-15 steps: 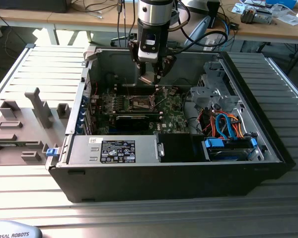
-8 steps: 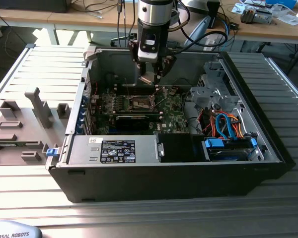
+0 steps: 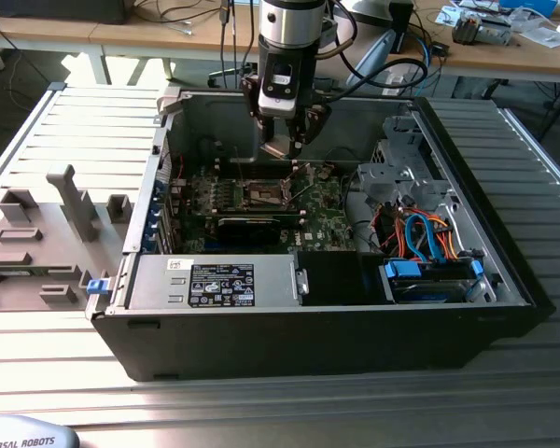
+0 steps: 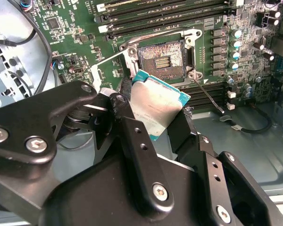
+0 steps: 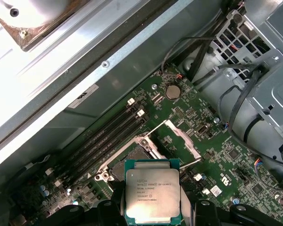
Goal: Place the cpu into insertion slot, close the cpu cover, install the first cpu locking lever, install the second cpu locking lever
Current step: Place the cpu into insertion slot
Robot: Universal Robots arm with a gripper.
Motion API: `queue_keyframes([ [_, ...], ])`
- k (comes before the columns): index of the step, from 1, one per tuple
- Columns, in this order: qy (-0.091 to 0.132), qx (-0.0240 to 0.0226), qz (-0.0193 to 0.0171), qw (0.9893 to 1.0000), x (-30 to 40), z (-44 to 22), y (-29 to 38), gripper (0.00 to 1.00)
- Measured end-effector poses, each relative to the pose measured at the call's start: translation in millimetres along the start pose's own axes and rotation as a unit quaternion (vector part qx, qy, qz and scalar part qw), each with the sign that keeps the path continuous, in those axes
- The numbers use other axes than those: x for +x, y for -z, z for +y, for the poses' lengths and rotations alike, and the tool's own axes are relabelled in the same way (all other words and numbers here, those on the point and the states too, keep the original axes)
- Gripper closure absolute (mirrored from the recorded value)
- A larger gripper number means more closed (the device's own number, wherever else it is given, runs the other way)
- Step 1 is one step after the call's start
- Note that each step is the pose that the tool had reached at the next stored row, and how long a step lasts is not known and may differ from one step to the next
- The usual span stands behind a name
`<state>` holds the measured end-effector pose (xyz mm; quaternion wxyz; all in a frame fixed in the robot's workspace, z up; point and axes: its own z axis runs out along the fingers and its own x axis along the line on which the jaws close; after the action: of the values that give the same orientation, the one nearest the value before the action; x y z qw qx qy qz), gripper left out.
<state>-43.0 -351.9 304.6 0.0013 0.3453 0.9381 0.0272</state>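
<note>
**The cpu (image 4: 156, 106) in the claw, not yet seated**

The claw (image 4: 153, 117) grips the cpu by its edges and hangs inside the computer case (image 3: 308, 350), just above the insertion slot (image 4: 161, 59), with chip and socket apart. The slot lies bare. The cpu cover (image 5: 181, 136) stands swung up beside it, and a locking lever (image 4: 207, 95) sticks out free. I judge no step finished: seating, cover and both levers are all left.
</note>
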Motion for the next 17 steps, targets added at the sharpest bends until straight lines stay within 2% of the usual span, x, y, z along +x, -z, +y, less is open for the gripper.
queue_keyframes([
  [17,-0.005,-0.0001,-0.0002,1.0000,0.0,0.0,0.0,0.46],
])
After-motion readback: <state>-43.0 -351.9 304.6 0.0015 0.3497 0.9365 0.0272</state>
